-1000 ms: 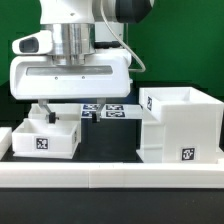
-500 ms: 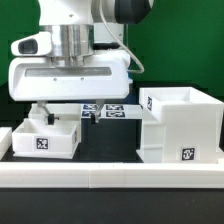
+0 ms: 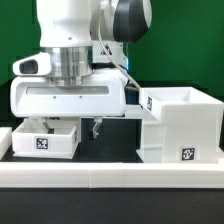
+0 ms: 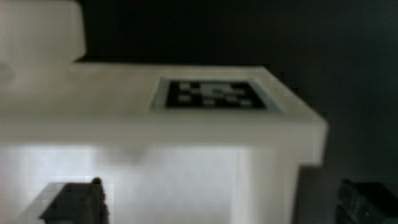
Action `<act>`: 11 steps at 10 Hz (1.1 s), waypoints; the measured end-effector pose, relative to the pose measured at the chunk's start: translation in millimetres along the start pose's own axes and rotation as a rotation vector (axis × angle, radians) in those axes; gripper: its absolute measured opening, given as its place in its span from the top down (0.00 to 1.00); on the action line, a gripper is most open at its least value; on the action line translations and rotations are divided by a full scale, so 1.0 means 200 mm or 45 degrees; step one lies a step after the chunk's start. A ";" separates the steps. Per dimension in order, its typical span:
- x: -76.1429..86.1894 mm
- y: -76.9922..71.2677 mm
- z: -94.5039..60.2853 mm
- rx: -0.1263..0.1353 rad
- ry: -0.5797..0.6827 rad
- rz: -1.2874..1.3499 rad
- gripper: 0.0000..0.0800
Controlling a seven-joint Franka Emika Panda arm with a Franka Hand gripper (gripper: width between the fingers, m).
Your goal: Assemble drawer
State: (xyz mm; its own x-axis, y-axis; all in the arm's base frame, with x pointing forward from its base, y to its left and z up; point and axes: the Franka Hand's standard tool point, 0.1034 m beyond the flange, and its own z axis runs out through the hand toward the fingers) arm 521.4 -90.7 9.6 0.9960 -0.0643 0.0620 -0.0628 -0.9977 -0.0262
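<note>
A small white drawer box (image 3: 42, 141) with a black marker tag stands at the exterior view's left. A larger white open-topped drawer housing (image 3: 181, 127) stands at the right. My gripper (image 3: 68, 127) hangs low over the small box, and one dark finger (image 3: 97, 128) shows just right of it. In the wrist view the box (image 4: 196, 130) and its tag (image 4: 217, 95) fill the frame. My gripper (image 4: 224, 205) is open, with one finger (image 4: 75, 204) over the box's white face and the other (image 4: 372, 204) past its edge. It holds nothing.
Another white part (image 3: 4, 137) peeks in at the far left edge. A white ledge (image 3: 110, 168) runs along the front of the black table. The arm's wide white hand (image 3: 70, 98) hides the area behind the small box.
The hand has dropped lower. It now covers the marker board, and a finger shows right of the small box.
</note>
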 end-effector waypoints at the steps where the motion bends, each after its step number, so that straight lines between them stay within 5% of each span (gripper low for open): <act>1: -0.01 -0.01 0.01 -0.004 0.005 -0.004 0.19; 4: -0.03 -0.01 0.03 -0.004 -0.004 -0.007 0.22; 5: -0.04 -0.01 0.03 -0.004 -0.009 -0.007 0.44; 6: -0.05 -0.02 0.03 -0.003 -0.011 -0.009 0.44; 8: -0.05 -0.02 0.04 -0.003 -0.014 -0.012 0.88; 11: -0.05 -0.05 0.04 -0.001 -0.015 -0.028 0.95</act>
State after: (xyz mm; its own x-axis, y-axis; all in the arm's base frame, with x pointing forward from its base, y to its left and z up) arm 512.9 -79.0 1.8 0.9978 -0.0423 0.0511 -0.0411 -0.9989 -0.0238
